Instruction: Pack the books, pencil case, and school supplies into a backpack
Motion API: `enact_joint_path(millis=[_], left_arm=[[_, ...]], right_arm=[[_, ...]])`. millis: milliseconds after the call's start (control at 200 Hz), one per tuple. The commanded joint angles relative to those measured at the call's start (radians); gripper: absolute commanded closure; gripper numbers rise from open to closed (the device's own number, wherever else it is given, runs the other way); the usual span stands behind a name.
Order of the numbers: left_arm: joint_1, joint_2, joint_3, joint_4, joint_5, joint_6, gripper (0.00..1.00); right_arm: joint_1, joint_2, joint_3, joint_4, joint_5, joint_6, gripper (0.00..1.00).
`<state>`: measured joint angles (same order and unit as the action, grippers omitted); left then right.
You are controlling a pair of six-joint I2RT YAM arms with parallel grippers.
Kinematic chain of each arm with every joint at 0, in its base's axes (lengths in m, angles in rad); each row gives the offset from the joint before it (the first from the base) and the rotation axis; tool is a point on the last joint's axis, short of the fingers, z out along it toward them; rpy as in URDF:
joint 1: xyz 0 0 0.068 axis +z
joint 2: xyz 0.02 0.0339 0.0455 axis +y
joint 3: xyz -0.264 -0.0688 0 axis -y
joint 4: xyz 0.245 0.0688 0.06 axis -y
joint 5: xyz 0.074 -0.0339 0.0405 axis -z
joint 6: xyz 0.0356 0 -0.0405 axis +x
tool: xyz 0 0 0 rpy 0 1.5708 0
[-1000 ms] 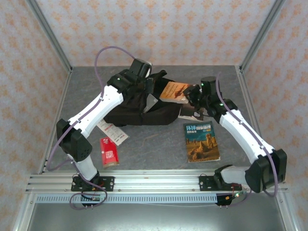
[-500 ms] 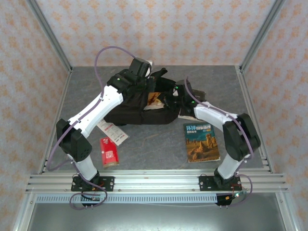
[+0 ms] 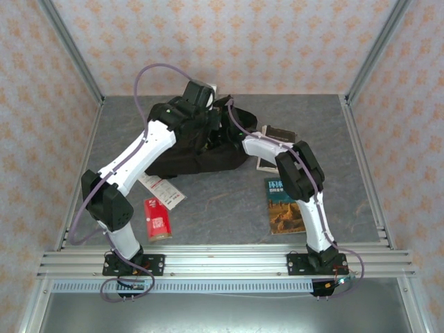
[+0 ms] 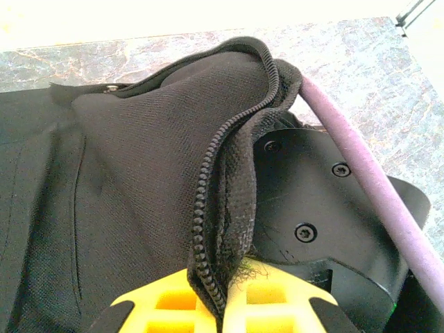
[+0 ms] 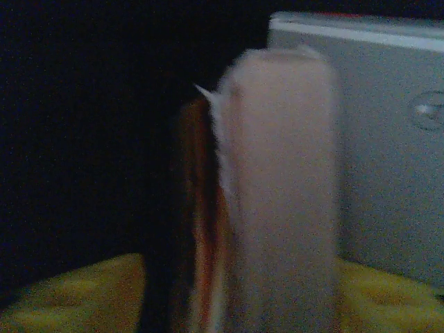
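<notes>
The black backpack [image 3: 201,161] lies at the table's far middle. My left gripper [image 4: 225,284] is shut on its zip edge [image 4: 208,208] and holds the opening up. My right arm [image 4: 319,208] reaches inside. In the dark interior my right gripper [image 5: 243,305] stands open around the orange book [image 5: 277,173], which is edge-on with a gap on its left. A grey flat box [image 5: 388,139] stands just right of it. The desert-rock book [image 3: 281,211] and the black book [image 3: 279,133] lie on the table. The pencil case is out of view.
A red packet [image 3: 157,220] and a white-and-red card [image 3: 161,189] lie near the left arm's base. Patterned walls with metal posts close in the table on three sides. The right forearm crosses over the desert-rock book's right edge.
My right arm swung left from beside the bag and carried the orange book into the backpack, then its jaws opened. The left gripper kept hold of the zip edge.
</notes>
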<state>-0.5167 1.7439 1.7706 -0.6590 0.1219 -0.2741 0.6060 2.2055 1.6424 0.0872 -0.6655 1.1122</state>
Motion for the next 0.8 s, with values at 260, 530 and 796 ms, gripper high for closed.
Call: enact_joint_path(millis=[260, 530, 796], left_arm=[[0.036, 0.031, 0.052, 0.067, -0.062, 0.006, 1.00], [0.024, 0.241, 0.197, -0.008, 0.040, -0.047, 0.98], [-0.019, 0.264, 0.242, -0.037, 0.070, -0.059, 0.52]], right_arm=[[-0.040, -0.387, -0.210, -0.306, 0.287, -0.373, 0.10], [-0.066, -0.736, -0.419, -0.554, 0.634, -0.503, 0.07], [-0.129, -1.017, -0.696, -0.789, 0.919, -0.417, 0.01]])
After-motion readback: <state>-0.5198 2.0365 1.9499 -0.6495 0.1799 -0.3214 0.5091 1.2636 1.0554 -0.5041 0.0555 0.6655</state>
